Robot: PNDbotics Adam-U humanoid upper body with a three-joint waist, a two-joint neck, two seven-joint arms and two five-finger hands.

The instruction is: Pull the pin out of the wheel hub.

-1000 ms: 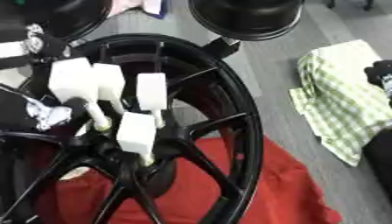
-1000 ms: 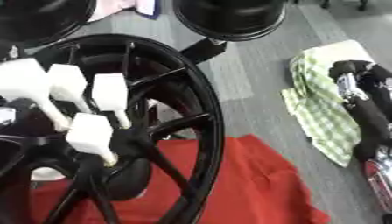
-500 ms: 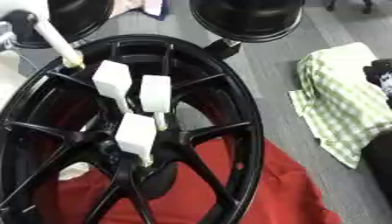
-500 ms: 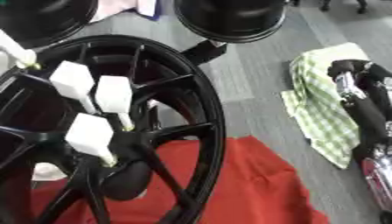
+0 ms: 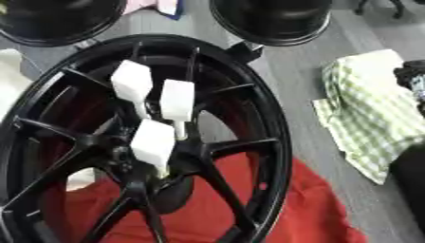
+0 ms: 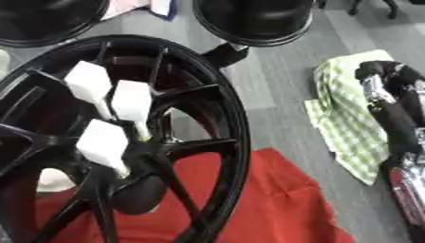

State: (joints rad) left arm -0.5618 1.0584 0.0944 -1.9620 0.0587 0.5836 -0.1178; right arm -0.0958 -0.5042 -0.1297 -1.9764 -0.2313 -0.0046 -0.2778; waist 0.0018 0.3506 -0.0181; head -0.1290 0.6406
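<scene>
A large black wheel hub [image 5: 274,123] lies flat on a red cloth [image 5: 291,204]. Three pins with white block heads stand close together near its centre: one at the back left [image 5: 133,83], one at the back right [image 5: 177,98], one in front [image 5: 153,142]. No hand touches them. My right hand [image 6: 378,71] shows as a dark shape at the end of the black and silver arm [image 6: 392,118], over a checked cloth well to the right of the wheel. A pale blur [image 5: 8,80] at the left edge cannot be made out.
A green checked cloth [image 5: 374,118] lies on the grey floor to the right. Two more black wheels stand at the back, one left [image 5: 58,21] and one right [image 5: 270,19]. Something white [image 5: 80,178] lies under the spokes at the lower left.
A second ago my left hand held a fourth white pin at the left. That pin rose up and left out of the hub. Now three remain and the hand is gone.
</scene>
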